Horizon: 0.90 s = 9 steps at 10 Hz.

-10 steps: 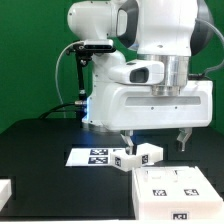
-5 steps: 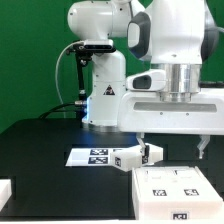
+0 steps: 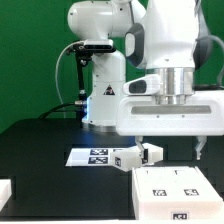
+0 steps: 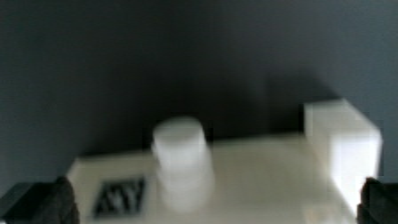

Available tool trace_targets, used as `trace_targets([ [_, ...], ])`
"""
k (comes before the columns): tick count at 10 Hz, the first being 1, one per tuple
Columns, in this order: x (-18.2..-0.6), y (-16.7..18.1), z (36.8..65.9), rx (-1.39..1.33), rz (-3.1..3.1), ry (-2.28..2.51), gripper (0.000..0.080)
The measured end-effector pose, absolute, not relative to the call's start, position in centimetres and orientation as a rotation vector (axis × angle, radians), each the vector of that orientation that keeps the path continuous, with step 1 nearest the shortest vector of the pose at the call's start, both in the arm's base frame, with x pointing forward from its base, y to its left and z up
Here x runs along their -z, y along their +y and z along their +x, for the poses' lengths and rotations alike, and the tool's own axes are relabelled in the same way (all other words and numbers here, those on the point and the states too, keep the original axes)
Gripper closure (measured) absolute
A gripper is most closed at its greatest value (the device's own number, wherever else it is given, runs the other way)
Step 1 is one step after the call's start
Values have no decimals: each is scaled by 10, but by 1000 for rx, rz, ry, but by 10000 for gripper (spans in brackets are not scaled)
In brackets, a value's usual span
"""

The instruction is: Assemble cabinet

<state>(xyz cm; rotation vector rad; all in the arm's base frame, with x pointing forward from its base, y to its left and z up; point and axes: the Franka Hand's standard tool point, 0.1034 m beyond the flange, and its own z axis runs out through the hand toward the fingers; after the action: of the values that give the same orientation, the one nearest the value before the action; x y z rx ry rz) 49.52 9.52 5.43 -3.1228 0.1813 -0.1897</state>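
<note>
- Nearest, at the exterior view's right, the large white plastic cabinet box (image 3: 170, 192) lies flat on the black table (image 3: 40, 150), with 2 square tags visible on its top face. It is not held.
- At the near left edge, a small white block (image 3: 4, 190) is only partly in view; I cannot tell what part it is.
- Just above the far side of the box hangs the two-finger gripper (image 3: 169, 145). Its fingers (image 3: 138, 140) are spread as wide as they go and hold nothing.
- Over the last second the hand has moved to the exterior view's right and nearer, with its spread unchanged.
- Judged from this, it is not yet clear what is to be handled next, and no grasp has begun.
- The wrist view is blurred. It shows a white surface (image 4: 249, 170) between the fingertips, with a short white post (image 4: 178, 150) rising from it.
- Farther left, 2 small white tagged cabinet pieces (image 3: 128, 160) sit side by side, untouched.
- Beyond them lies the marker board (image 3: 92, 155).
</note>
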Motion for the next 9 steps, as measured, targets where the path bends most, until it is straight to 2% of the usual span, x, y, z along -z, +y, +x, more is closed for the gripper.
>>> trace_targets([
  [2,-47,92,494,179,-3111,233,4],
  [3,-47,92,494,79,-3115,285,4],
  [6,-50,89,506,149,-3103,225,4],
  [8,-51,98,515,422,-3051,192,4],
  [9,-45,102,511,517,-3030,170,4],
])
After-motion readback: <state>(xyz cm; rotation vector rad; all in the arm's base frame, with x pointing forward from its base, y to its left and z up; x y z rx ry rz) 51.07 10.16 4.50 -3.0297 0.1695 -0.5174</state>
